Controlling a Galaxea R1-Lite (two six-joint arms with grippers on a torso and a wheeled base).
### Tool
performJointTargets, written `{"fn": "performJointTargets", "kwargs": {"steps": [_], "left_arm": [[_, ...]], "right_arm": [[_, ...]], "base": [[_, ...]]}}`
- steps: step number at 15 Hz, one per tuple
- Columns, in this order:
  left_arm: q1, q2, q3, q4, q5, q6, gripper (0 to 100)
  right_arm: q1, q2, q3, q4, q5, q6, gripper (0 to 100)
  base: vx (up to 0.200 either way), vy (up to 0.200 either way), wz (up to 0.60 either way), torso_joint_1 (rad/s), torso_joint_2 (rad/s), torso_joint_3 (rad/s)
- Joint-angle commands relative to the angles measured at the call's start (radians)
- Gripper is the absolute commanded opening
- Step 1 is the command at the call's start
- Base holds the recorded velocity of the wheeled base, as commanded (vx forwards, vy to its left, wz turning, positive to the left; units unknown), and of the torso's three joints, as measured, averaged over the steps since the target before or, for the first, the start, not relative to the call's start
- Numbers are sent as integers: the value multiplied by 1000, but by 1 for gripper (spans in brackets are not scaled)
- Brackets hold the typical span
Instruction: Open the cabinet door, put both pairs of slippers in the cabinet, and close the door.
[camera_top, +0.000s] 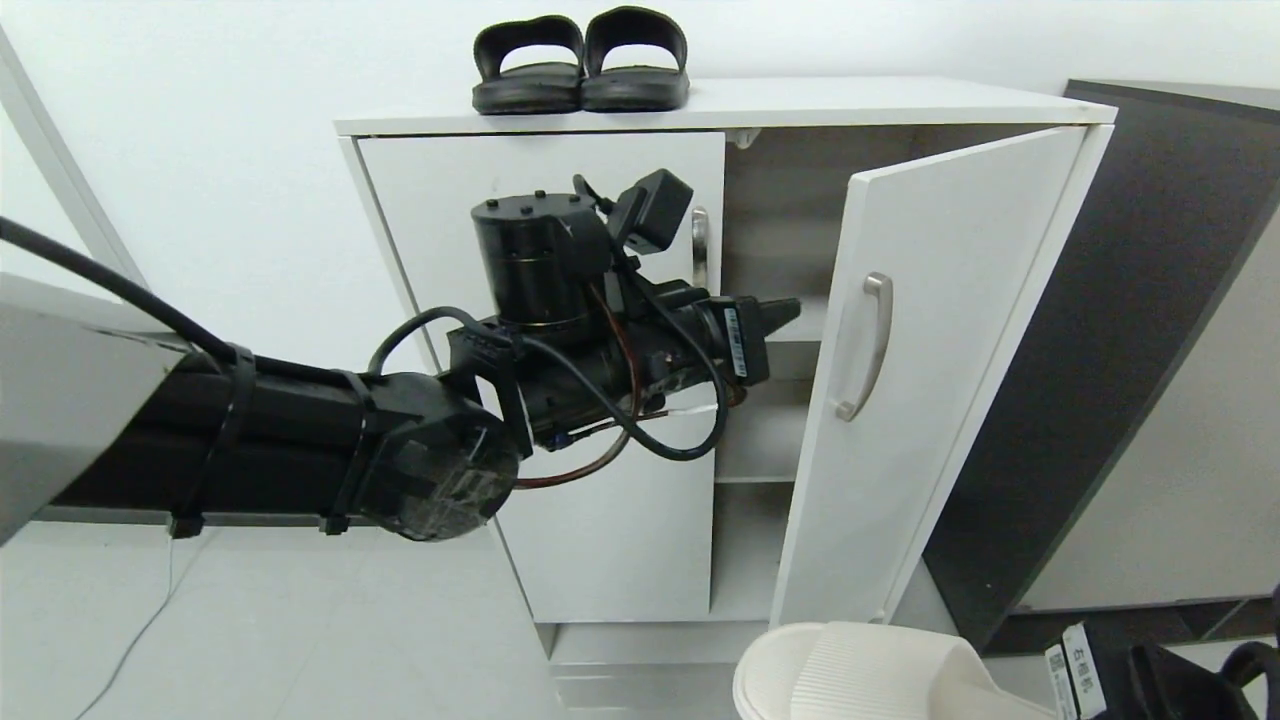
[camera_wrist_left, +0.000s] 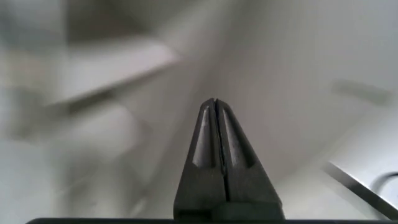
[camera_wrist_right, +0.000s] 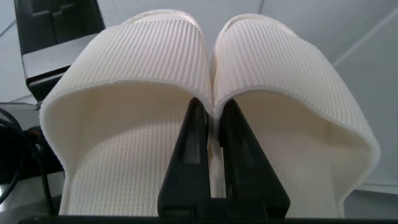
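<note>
A white cabinet (camera_top: 540, 200) stands ahead with its right door (camera_top: 930, 380) swung open, showing shelves inside. A pair of black slippers (camera_top: 580, 62) rests on the cabinet top. My left gripper (camera_top: 790, 310) is shut with nothing in it, its tip in the doorway gap between the two doors; the left wrist view shows its fingers (camera_wrist_left: 214, 149) pressed together. A pair of white ribbed slippers (camera_top: 860, 675) is held low in front of the cabinet. My right gripper (camera_wrist_right: 213, 134) is shut on the inner edges of both white slippers (camera_wrist_right: 149, 93).
A dark panel (camera_top: 1130, 330) stands to the right of the open door. The left door (camera_top: 560, 400) is closed, with a metal handle (camera_top: 699, 247). Pale floor (camera_top: 300, 640) lies in front of the cabinet on the left.
</note>
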Motion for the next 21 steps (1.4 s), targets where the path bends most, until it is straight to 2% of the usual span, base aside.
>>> {"fn": "performJointTargets", "kwargs": {"steps": [1,4,6,8,9,11,12,13,14,15,16,17,18,19,20,21], "left_arm": [[-57,8,4,-23,2,0,0],[-163,26,5,-78,2,0,0],[-160,38,1,-107,2,-1,0],[-124,37,7,-120,2,-1,0],[-78,26,19,-141,14,-1,0],[-14,-23,54,-161,77,-3,0],[29,-97,123,-163,131,-1,0],[55,-155,177,-155,154,2,0],[77,-285,278,-109,204,25,0],[89,-390,349,-49,266,62,0],[107,-551,426,94,396,122,0],[120,-701,469,230,532,149,0],[124,-758,482,287,583,154,0],[139,-926,512,457,732,155,0],[156,-1014,532,538,793,158,0],[282,-1144,565,626,824,197,0]], "right_arm": [[13,-8,9,0,1,0,0],[22,-14,15,0,1,0,0],[22,-16,15,-2,1,0,0],[22,-14,14,-6,-1,0,0],[11,-8,0,-9,-7,8,0],[-55,9,-60,-8,-10,48,0],[-87,13,-97,-8,-24,95,0],[-96,18,-115,-8,-42,129,0],[-105,36,-149,-8,-104,181,0],[-107,69,-177,-8,-174,200,0],[-107,133,-224,-9,-303,232,0],[-104,193,-266,-34,-378,284,0],[-104,214,-281,-52,-403,310,0],[-104,285,-327,-123,-480,364,0],[-104,316,-339,-143,-539,367,0],[-104,354,-361,-155,-619,367,0]], "base": [[-200,0,0,-2,2,7],[-200,0,0,2,2,4],[0,0,0,0,0,0],[0,0,0,0,0,0],[0,0,0,0,0,0],[0,0,0,0,0,0],[0,0,0,0,0,0],[0,0,0,0,0,0],[0,0,0,0,0,0],[0,0,0,0,0,0],[0,0,0,0,0,0],[0,0,0,0,0,0],[0,0,0,0,0,0],[0,0,0,0,0,0],[0,0,0,0,0,0],[0,0,0,0,0,0]]}}
